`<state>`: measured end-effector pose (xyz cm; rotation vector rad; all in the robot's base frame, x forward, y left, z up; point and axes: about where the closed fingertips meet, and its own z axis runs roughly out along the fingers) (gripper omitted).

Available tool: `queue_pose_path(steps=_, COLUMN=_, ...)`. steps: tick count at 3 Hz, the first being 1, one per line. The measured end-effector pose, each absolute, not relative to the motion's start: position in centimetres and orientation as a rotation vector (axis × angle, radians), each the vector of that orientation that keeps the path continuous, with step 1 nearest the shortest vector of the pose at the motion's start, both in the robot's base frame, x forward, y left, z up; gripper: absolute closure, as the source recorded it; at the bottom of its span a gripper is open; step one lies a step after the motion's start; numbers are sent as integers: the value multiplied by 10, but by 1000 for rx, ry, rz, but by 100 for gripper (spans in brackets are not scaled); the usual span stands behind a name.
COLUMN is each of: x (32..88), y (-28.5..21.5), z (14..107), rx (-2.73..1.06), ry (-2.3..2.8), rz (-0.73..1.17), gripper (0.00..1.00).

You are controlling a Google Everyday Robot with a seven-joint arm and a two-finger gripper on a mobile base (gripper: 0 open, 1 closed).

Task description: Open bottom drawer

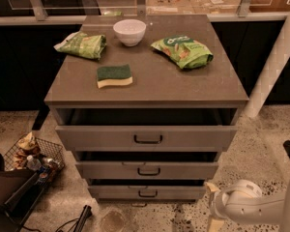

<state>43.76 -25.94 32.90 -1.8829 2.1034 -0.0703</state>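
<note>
Ok, status. Big grey square-topped bench [150,88] with three stacked drawers fills the centre of the view, on speckled floor. White round post [273,66] leans up past its right side.

Top grey drawer [101,138] has the widest front and a dark gap above it. Middle grey drawer [106,169] is narrower and also has a dark gap above. The bottom drawer [116,192] is lowest, just above the floor, with the shallowest and narrowest front and a thin dark slot over it; can't tell how far out it sits.

White robot arm [246,204] comes in from the bottom right corner, low, near floor level. Black wire basket [31,156] of clutter stands on the floor left of the bench.

On the bench top:
- green crumpled snack bag [182,51], back right
- second green snack bag [82,44], back left
- green-and-yellow sponge [114,75], left of centre, nearer the front
- white round bowl [129,31], back, between the bags

The gripper [211,205] sits just right of the bottom drawer's front, apart from it. Tan fingers [211,187] spread wide, nothing between them. Small black bar handle [147,194] at the drawer's centre is untouched, well left of the gripper.
</note>
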Motion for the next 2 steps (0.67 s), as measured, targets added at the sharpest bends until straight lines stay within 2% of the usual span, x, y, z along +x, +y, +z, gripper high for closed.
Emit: queue_pose_path(steps=2, x=437, y=-227, z=321, rx=-1962, ry=1999, rz=-115, gripper=0)
